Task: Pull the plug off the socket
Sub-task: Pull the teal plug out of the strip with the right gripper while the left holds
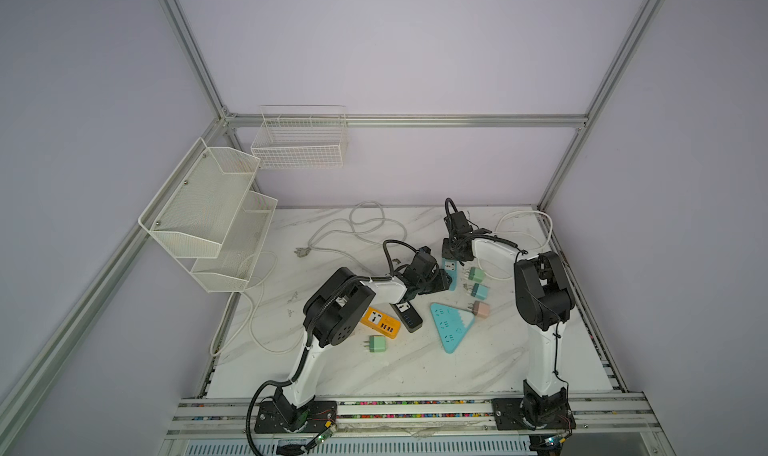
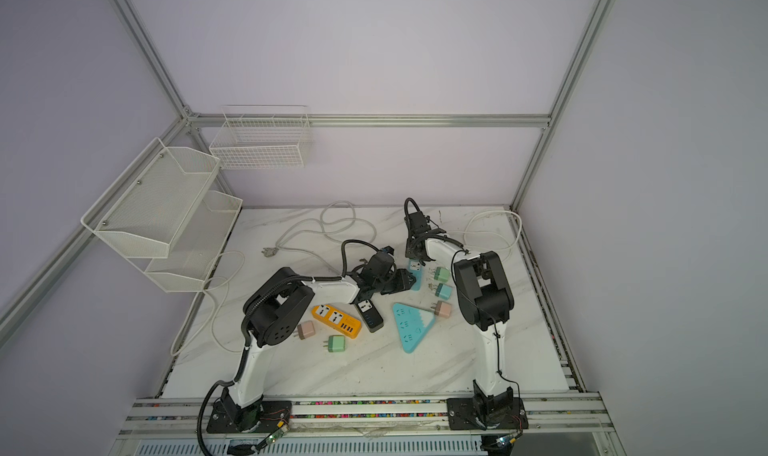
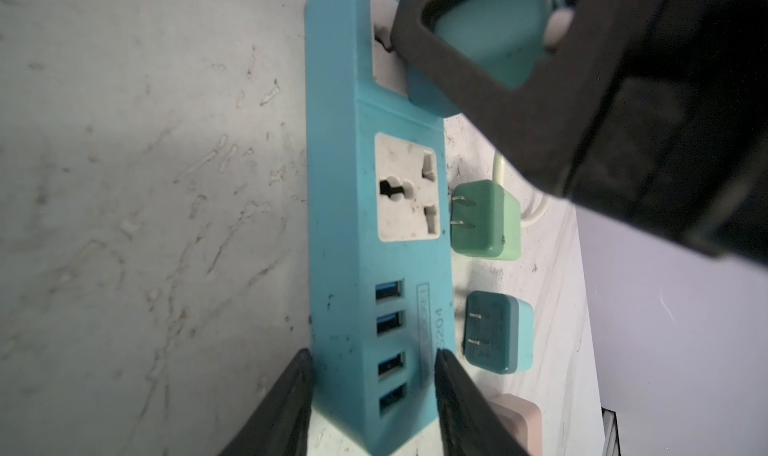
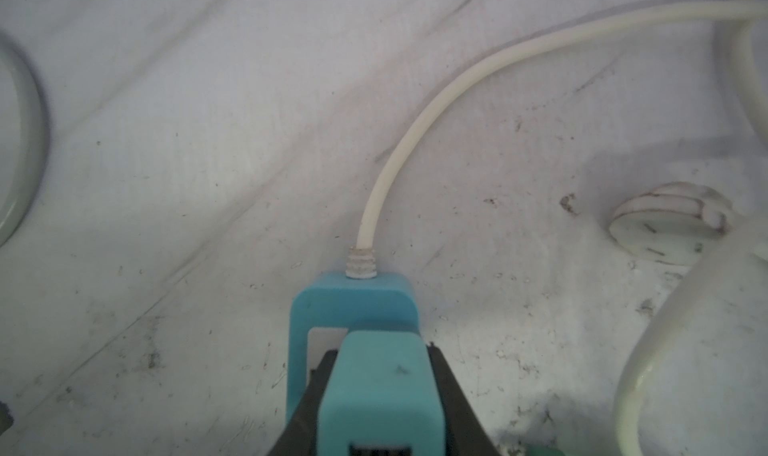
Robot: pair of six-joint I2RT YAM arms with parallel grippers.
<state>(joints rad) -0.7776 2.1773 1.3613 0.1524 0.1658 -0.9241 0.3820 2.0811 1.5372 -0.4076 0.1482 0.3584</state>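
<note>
1. Blue power strip: flat on the marble table, clamped across its USB end by the left gripper, likely as an anchor against lifting.
2. Teal plug: apparently seated in the end socket by the cord, pinched by the right gripper, closed on its sides for the pull.
3. Left arm stretched low toward centre; right arm folded, wrist pitched down over the far end.

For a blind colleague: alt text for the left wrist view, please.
The left gripper clamps the USB end of a blue power strip while the right gripper grips a teal plug in its end socket. A green plug lies alongside.
</note>
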